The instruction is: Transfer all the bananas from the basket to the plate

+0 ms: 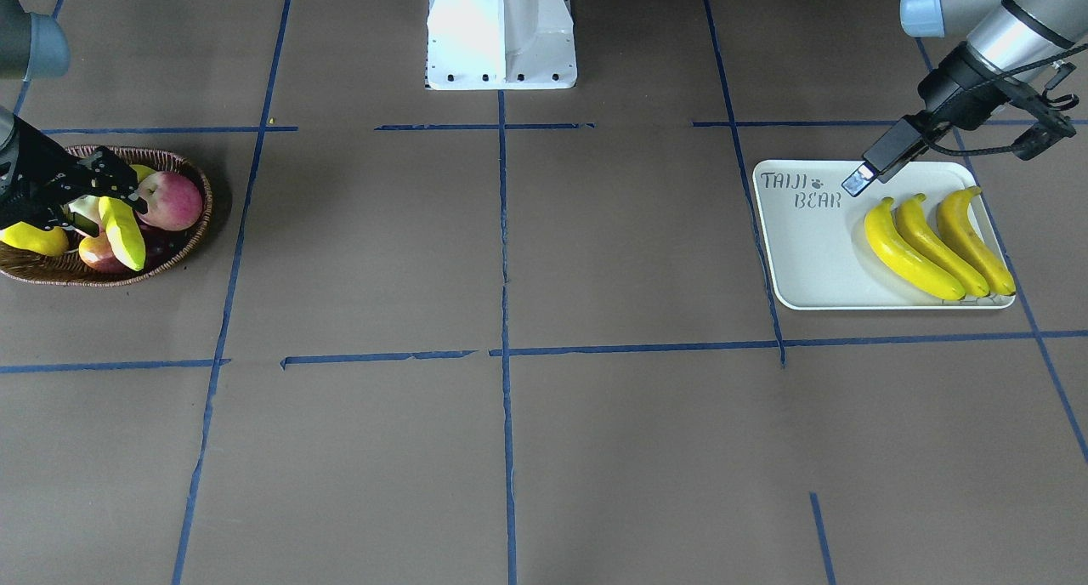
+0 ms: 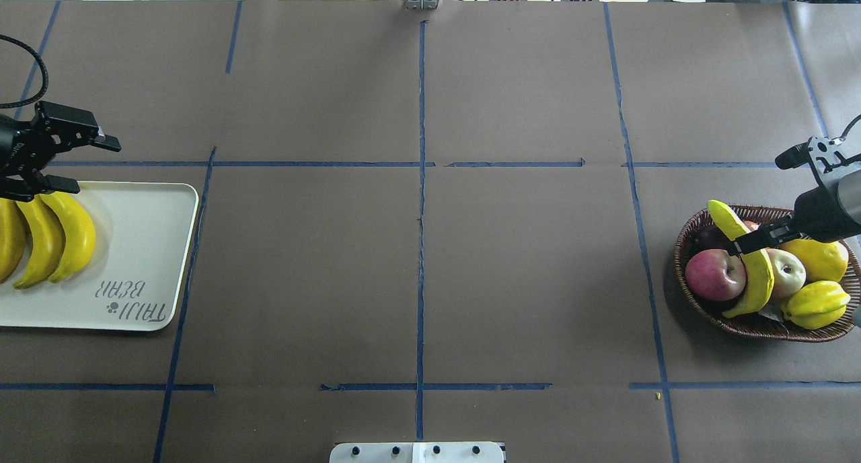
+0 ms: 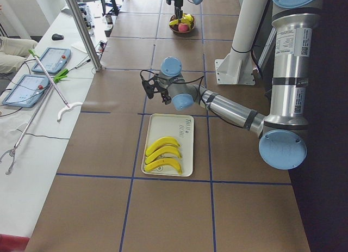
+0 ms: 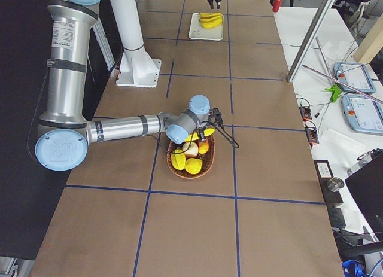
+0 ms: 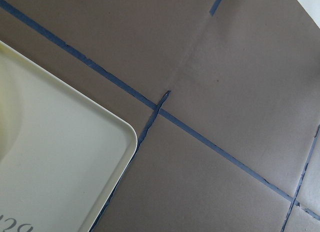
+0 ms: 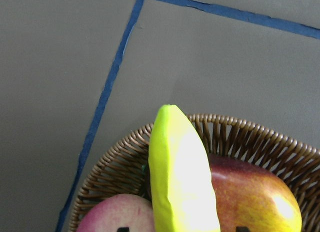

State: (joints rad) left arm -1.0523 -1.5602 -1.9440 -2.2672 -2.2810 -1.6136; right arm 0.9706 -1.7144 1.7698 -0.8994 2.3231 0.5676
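Overhead view, right edge: right gripper closing on fourth banana. Banana tilted across apple, one end raised above rim of basket.

Left edge: three bananas lie side by side on plate, touching. Left gripper over plate's upper edge, jaws spread, holding nothing.

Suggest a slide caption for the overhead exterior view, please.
Right gripper closes on the last banana in the basket; three bananas lie on the plate, near the open left gripper.
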